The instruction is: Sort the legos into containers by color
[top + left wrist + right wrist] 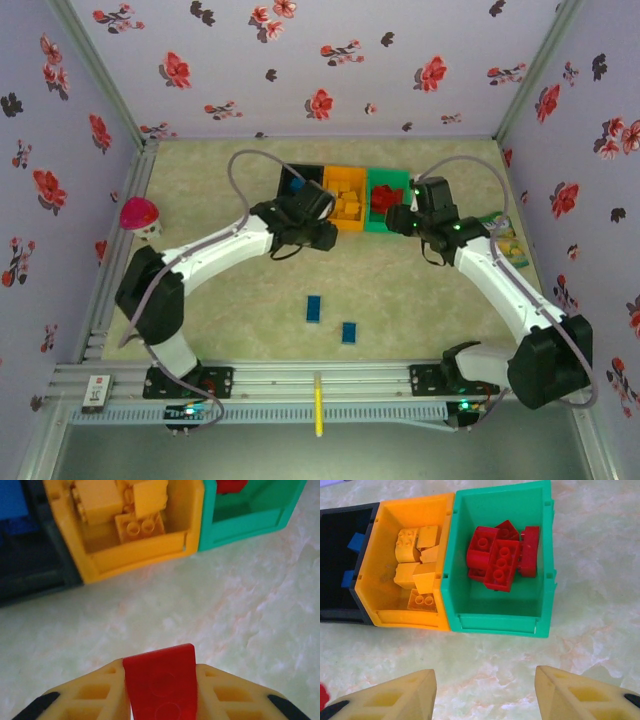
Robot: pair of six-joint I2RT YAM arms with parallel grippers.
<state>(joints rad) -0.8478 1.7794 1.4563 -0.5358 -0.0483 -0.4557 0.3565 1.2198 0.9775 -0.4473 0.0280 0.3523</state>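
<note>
Red plastic is sitting between the fingers of the left gripper (160, 700): I am seeing it pinching one red brick (161, 672), with both yellow fingers pressing against the brick's sides. This gripper is hovering over bare table (420, 300), just near of the bin row.

1. Containers. Three bins are standing in a touching row on the far half of the table. The black bin (335, 615) is on the left, the orange bin (410, 620) is in the middle, and the green bin (495, 625) is on the right.
2. Contents.
   - The green bin is holding a pile of red bricks (500, 560).
   - The orange bin is holding orange-yellow bricks (417, 565).
   - The black bin is showing two blue bricks (356, 542) against its right wall.
3. Loose pieces. In the top view, two blue bricks are lying on the table, well apart from the bins and near of them. One (314, 308) is on the left, and the other (348, 332) is slightly nearer and to its right.
4. Right gripper (485, 680). Its fingers are partly open with nothing between them. It is hanging just near of the green bin, looking down into the row.

A pink-topped toy (140, 215) is standing by the left wall.
</note>
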